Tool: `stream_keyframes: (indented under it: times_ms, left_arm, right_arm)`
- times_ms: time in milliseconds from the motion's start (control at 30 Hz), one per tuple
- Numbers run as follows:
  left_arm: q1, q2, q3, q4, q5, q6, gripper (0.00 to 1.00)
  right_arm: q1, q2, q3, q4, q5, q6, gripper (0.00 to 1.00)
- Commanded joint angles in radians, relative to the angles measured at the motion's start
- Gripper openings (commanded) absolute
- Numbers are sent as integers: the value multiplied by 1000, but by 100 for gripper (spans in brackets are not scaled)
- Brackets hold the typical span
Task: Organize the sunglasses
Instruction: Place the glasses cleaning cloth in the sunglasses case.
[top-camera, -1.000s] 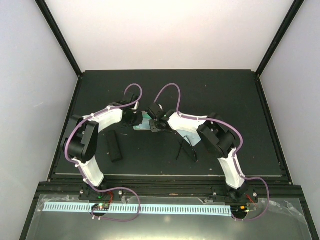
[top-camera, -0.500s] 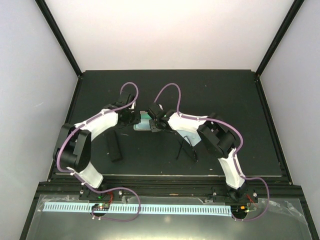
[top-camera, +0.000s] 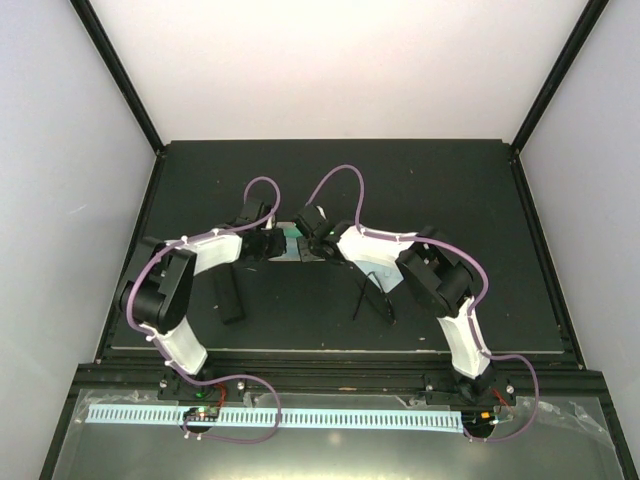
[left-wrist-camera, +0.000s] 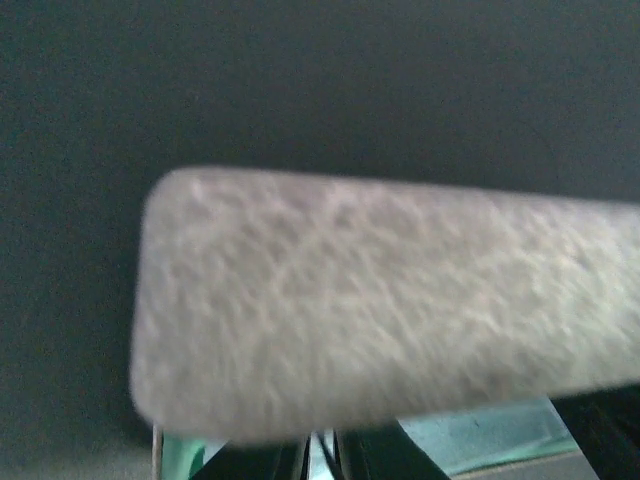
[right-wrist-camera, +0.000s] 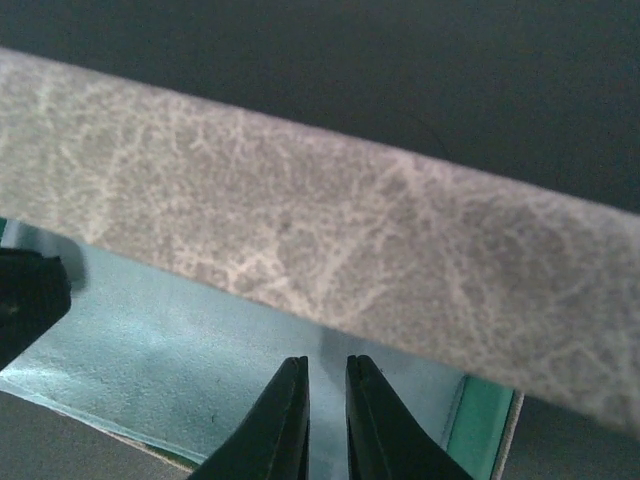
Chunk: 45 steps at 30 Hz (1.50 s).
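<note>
Beige case (right-wrist-camera: 330, 230) before left tool (left-wrist-camera: 322, 452) and right tool (right-wrist-camera: 327, 368), both near-clenched, grasp unclear.

Dark matte tabletop (top-camera: 440, 190) at centre, boxed by plain white panels: back wall (top-camera: 330, 60) at 12 o'clock, side walls (top-camera: 60, 200) at 9 and 3. Black corner posts (top-camera: 115, 75) at 11 and 1. Soft, even light.

Beige crackle-grained case (right-wrist-camera: 330, 250), teal interior (right-wrist-camera: 180, 370), black table (top-camera: 450, 190), purple cables (top-camera: 345, 172)
</note>
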<state>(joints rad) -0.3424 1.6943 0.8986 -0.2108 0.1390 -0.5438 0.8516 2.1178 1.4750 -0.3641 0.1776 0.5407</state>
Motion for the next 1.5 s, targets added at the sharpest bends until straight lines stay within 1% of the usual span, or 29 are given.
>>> stream_keyframes:
  times_ms: [0,200,367,533,600,667,733,800,933,1200,1467]
  left_arm:
    - [-9,33,-13,76,-78,-28,6]
    - [-9,53,-35,59,-159,-44,6]
    - [-9,57,-38,25,-199,-58,6]
    - [-9,33,-40,15,-204,-64,6]
    - [-9,21,-39,18,-200,-61,6]
    - [-9,7,-42,51,-154,-35,6]
    - [-9,-20,-59,120,-48,-9,5]
    - [-9,-55,-83,187,1,-9,6]
    - [-9,-89,-95,228,-2,-17,7]
    - [-9,-23,-105,304,-4,-54,6]
    - [-9,4,-130,349,-3,-67,5]
  right_arm:
    - [-2,-10,-18,46,25,14,14]
    - [-2,14,-46,64,70,41,13]
    - [-2,9,-77,87,148,72,13]
    - [-2,-3,-77,50,276,114,12]
    - [-3,-18,-79,38,302,121,12]
    - [-2,-39,-84,37,286,110,13]
    - [-3,-63,-74,24,211,83,14]
    - [-2,-101,-83,27,149,74,14]
    - [-2,-191,-133,47,111,71,18]
    - [-2,-318,-226,45,77,83,19]
    - [-3,-380,-295,46,73,93,20]
